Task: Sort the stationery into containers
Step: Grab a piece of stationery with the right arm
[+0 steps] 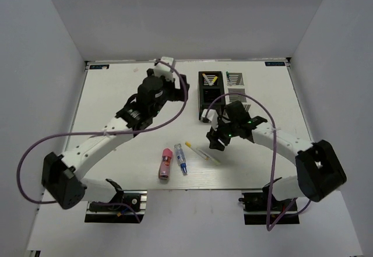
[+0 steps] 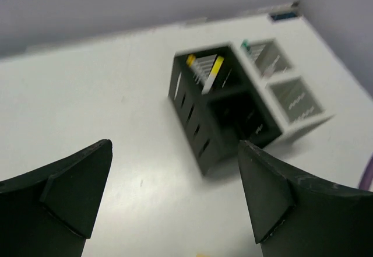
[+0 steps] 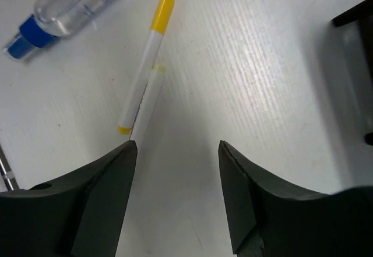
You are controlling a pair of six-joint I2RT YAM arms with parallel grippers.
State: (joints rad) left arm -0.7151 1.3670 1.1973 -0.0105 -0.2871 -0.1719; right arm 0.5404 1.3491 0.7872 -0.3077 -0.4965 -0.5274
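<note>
Currently, left hand (image 2: pixel 175 158) wide, empty, right hand (image 3: pixel 178 152) parted, empty, beside yellow-capped pen (image 3: pixel 145 64).

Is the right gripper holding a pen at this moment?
No, the right gripper stands open with only bare table between its jaws; the yellow-capped pen lies on the table ahead of it.

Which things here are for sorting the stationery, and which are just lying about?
For the job: two yellow-ended white pens, stubby pink tube, clear blue-tipped tube, black slotted box, white slotted box.
Just there: purple cable, blue corner label.
</note>
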